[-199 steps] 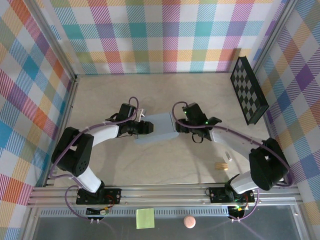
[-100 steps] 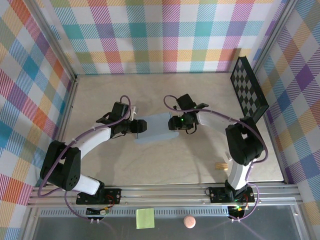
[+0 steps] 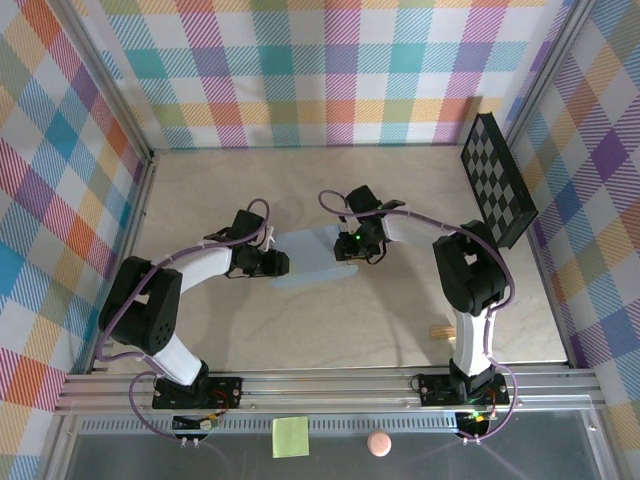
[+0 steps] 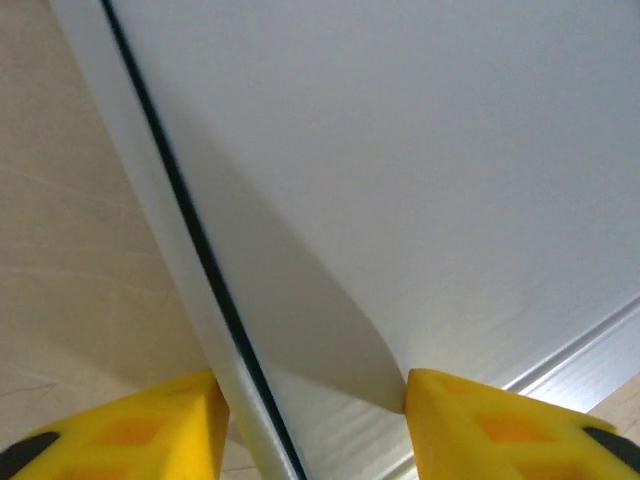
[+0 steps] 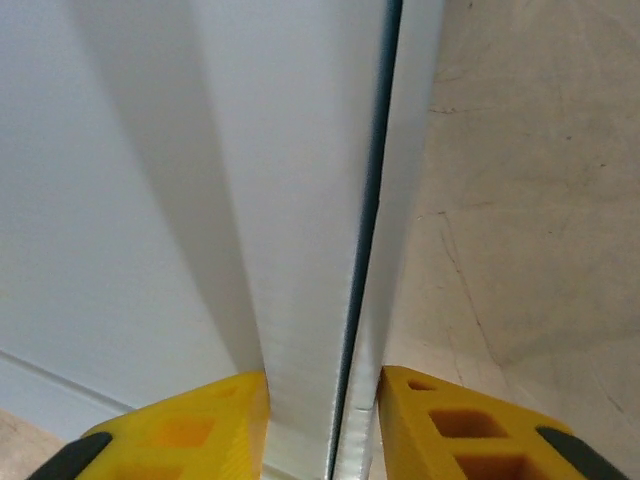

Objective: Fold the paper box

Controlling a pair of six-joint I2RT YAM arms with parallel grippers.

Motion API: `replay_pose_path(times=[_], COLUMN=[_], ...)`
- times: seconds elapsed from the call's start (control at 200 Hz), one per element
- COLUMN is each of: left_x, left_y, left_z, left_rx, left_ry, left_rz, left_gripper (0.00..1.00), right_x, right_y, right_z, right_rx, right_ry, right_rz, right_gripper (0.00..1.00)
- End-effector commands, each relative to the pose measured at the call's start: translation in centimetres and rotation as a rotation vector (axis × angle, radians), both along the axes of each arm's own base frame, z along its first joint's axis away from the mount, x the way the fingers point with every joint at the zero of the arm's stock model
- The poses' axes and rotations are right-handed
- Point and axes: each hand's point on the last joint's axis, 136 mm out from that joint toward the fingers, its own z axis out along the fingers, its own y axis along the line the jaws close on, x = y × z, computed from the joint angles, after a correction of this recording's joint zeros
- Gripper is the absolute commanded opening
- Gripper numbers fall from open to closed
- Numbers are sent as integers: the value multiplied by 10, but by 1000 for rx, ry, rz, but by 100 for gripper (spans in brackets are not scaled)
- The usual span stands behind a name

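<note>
The paper box (image 3: 312, 258) lies flat at mid-counter (image 3: 380, 330), pale and wider than either claw. The left claw (image 3: 278, 264) holds its left edge, yellow fingers (image 4: 150, 430) half spread around two parted layers. The right claw (image 3: 345, 248) pinches the right edge, narrow, fingers (image 5: 450, 420) close on the doubled card

Edge of paper box (image 5: 150, 180) between right end effector (image 5: 322, 425) fingertips (image 5: 445, 425)
</note>
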Motion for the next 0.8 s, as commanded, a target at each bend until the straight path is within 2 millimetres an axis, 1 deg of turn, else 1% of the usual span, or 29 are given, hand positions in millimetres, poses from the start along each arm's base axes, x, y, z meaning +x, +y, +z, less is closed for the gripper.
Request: replay_pose_path(times=[0.0,0.06,0.15,0.265,0.365,0.445,0.515,0.535,0.595,0.7,0.795], left_x=[-9,-10,-12,-15,-22,-33,-47,-44,-56,-77,-95], left_y=[-2,-6,-12,-24,-36,-40,-39,-41,-40,-39,-43], left_z=[-23,-22,-16,4,23,32,32,37,35,34,35], left_rx=[-3,-21,-50,-101,-150,-177,-184,-198,-200,-201,-225], left_ry=[80,88,83,51,24,21,32,0,8,13,29], left_rz=[-19,-29,-44,-75,-101,-105,-101,-98,-91,-88,-96], left_gripper=[36,31,27,25,25,24,23,23,23,24,24], right_x=[-25,-29,-35,-43,-56,-65,-74,-76,-84,-99,-113], right_y=[-14,-11,-3,4,10,8,4,2,-3,-13,-16], right_z=[-40,-39,-30,-13,4,13,17,18,21,20,19], right_rx=[-62,-37,18,66,74,70,65,64,53,12,11], right_ry=[138,151,156,149,125,108,106,105,96,88,103], right_rz=[3,2,7,11,33,31,20,17,9,1,3], right_gripper=[29,26,22,20,19,17,15,15,14,13,13])
